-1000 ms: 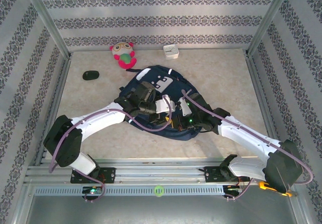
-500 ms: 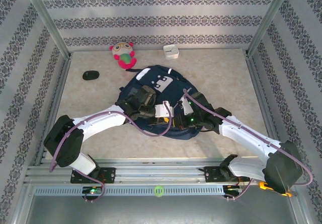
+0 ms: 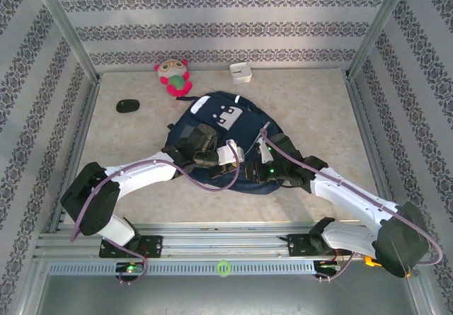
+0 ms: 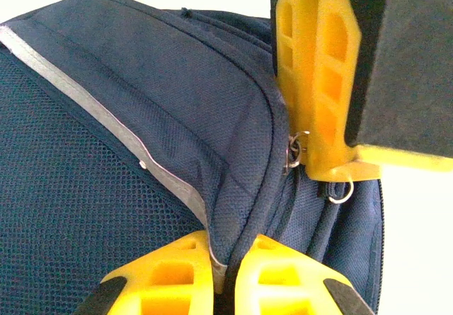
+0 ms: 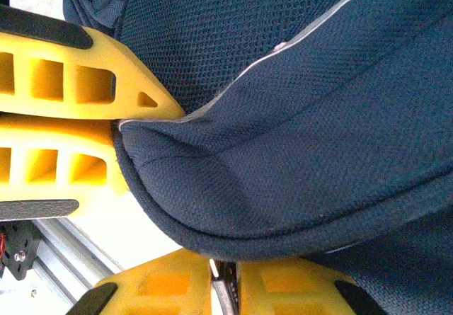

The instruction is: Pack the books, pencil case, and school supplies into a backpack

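Observation:
The navy backpack (image 3: pixel 221 120) lies flat in the middle of the table, white patch toward the far side. My left gripper (image 3: pixel 238 156) is over its near part, shut on a fold of the flap edge with grey piping (image 4: pixel 212 251). My right gripper (image 3: pixel 259 153) meets it from the right. Its fingers (image 5: pixel 177 287) stand almost together at the flap's rim, a thin metal zipper pull in the narrow gap. In the left wrist view the right gripper (image 4: pixel 311 163) sits by a wire ring (image 4: pixel 341 193). Books, pencil case and school supplies are out of view.
A pink and green plush toy (image 3: pixel 173 76), a black oval object (image 3: pixel 128 105) and a small white box (image 3: pixel 241 71) lie along the far side. Metal frame posts and patterned walls close in the table. Bare tabletop lies right of the backpack.
My left gripper has closed onto the backpack's flap edge and drawn a little toward the near side. The right gripper has shifted slightly right along the flap.

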